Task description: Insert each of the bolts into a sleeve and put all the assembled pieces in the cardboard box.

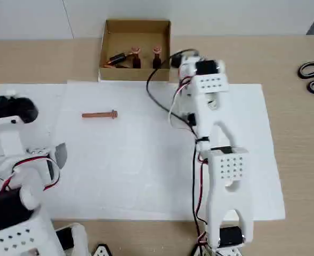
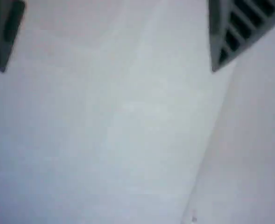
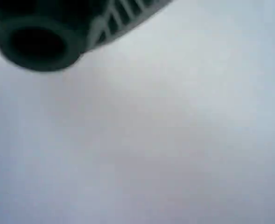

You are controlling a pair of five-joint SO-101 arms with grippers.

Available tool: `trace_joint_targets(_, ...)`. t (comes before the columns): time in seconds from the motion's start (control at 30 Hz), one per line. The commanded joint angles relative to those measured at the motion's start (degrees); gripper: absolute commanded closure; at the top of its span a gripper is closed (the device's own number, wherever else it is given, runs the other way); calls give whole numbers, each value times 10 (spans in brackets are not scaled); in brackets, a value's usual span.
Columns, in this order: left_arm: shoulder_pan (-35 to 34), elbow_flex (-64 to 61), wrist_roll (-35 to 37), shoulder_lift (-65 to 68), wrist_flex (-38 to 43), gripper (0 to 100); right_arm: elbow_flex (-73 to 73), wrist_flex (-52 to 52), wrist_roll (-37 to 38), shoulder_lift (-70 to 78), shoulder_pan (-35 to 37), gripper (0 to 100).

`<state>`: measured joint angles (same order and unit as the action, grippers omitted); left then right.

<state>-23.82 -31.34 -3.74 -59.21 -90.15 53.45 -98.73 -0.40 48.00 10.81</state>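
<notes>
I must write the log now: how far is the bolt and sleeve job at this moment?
Done: about three assembled pieces lie in the cardboard box. In hand: the right tool seems to hold a dark sleeve; the left tool is open and empty. Left: one bolt on the white paper needs a sleeve, then the box.

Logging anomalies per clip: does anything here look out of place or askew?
Little. One bare bolt lies alone on the white sheet, outside the cardboard box. Inside, one assembled piece lies on its side while two others stand upright. Nothing spilled or damaged.
</notes>
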Motion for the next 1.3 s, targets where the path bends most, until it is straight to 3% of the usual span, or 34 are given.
trace_joint_targets(0.0,37,58,-22,53,-4,735,-11,-9,-4,-95,-7,995)
trace_joint_targets(0.17,65,142,-60,237,-1,735,-78,-7,14,-139,-4,995)
trace_joint_targets(0.37,151,274,-228,470,3,735,-98,-7,25,-155,-7,995)
trace_joint_targets(0.53,172,363,-322,635,63,735,-98,-7,25,-155,-7,995)
trace_joint_targets(0.83,173,521,-357,862,113,735,-98,-7,25,-153,-7,995)
trace_joint_targets(1.27,213,719,-357,1044,61,735,-98,-4,25,-151,-4,995)
